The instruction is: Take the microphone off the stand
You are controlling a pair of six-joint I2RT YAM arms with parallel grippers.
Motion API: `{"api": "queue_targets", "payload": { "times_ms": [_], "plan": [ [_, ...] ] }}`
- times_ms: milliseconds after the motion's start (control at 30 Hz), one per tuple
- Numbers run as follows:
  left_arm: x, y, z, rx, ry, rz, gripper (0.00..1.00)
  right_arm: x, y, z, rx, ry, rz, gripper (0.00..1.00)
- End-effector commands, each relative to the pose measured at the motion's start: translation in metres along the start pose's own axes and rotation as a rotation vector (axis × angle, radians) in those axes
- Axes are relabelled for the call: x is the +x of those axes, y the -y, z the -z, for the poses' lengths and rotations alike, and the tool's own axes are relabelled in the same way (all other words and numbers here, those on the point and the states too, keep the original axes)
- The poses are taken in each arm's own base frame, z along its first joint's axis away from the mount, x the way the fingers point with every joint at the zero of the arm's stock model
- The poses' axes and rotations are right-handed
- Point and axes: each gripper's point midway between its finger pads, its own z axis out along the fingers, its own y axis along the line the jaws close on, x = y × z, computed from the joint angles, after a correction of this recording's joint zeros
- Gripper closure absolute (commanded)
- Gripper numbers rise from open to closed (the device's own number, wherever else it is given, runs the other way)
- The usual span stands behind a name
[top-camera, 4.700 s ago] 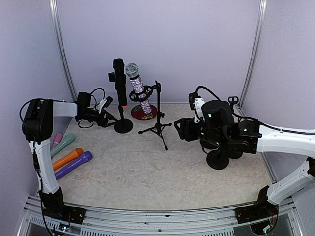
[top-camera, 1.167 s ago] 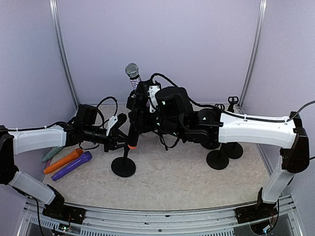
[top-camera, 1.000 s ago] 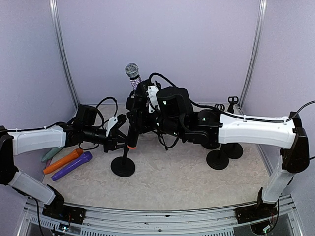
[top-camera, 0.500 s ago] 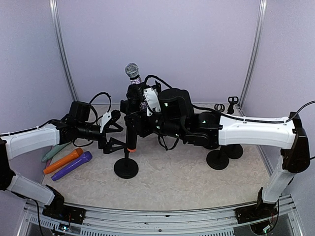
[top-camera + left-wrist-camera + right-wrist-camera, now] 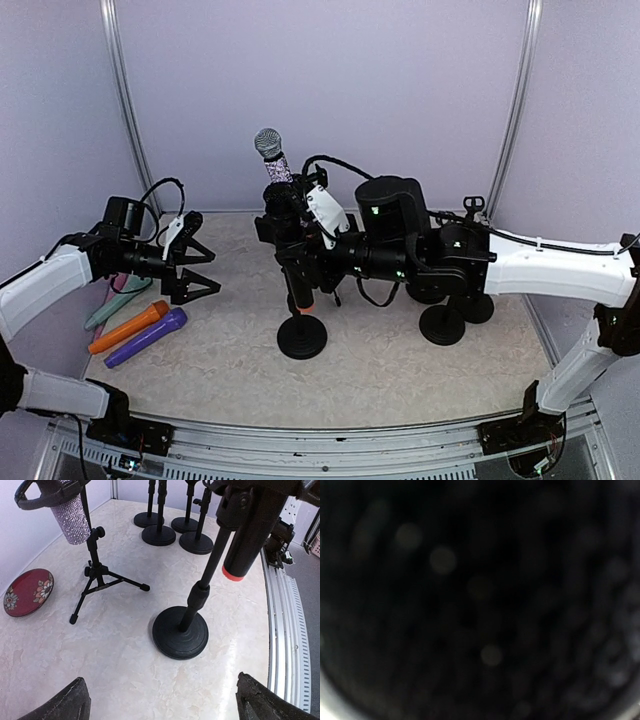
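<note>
The right gripper (image 5: 298,258) is clenched around the body of the black microphone (image 5: 247,530), high up on the round-base stand (image 5: 180,632); its wrist camera gives only darkness, so the grip reads from the other two views. The microphone hangs in the stand's holder, tilted, its orange-ringed end just beside the pole and above the base, which sits on the table (image 5: 400,380). The left gripper (image 5: 205,272) is released, jaws spread wide, holding nothing, well to the left of the stand and pointing toward it. Beyond the stand, a rhinestone microphone (image 5: 275,160) stands in a tripod stand (image 5: 95,575), with a red patterned plate (image 5: 27,591) near the tripod's feet. Well left of the round-base stand, past the left gripper, lie an orange microphone (image 5: 127,326), a purple microphone (image 5: 148,336) and a green microphone (image 5: 118,305), side by side. To its right, under the right arm, stand four empty round-base stands (image 5: 443,325).
</note>
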Motion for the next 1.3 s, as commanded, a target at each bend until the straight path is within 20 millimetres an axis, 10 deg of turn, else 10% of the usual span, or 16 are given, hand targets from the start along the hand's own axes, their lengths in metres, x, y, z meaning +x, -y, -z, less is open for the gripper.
{"api": "queue_targets", "payload": {
  "times_ms": [0, 167, 500, 867, 1267],
  "plan": [
    [-0.016, 0.014, 0.010, 0.043, 0.023, -0.022, 0.01, -0.030, 0.000, 0.024, -0.056, 0.114, 0.022, 0.69],
    [-0.025, 0.015, 0.005, 0.059, 0.010, -0.025, 0.01, -0.017, 0.016, 0.034, -0.041, 0.091, -0.045, 0.01],
    [-0.066, 0.027, -0.023, 0.147, 0.022, -0.087, 0.01, -0.054, 0.031, 0.085, 0.007, 0.226, -0.083, 0.02],
    [-0.128, 0.034, -0.050, 0.271, 0.101, -0.135, 0.05, -0.059, 0.019, 0.048, 0.014, 0.174, -0.061, 0.09],
    [-0.140, 0.061, -0.045, 0.366, 0.132, -0.170, 0.26, -0.076, 0.023, 0.046, 0.031, 0.217, 0.030, 0.38]
  ]
}}
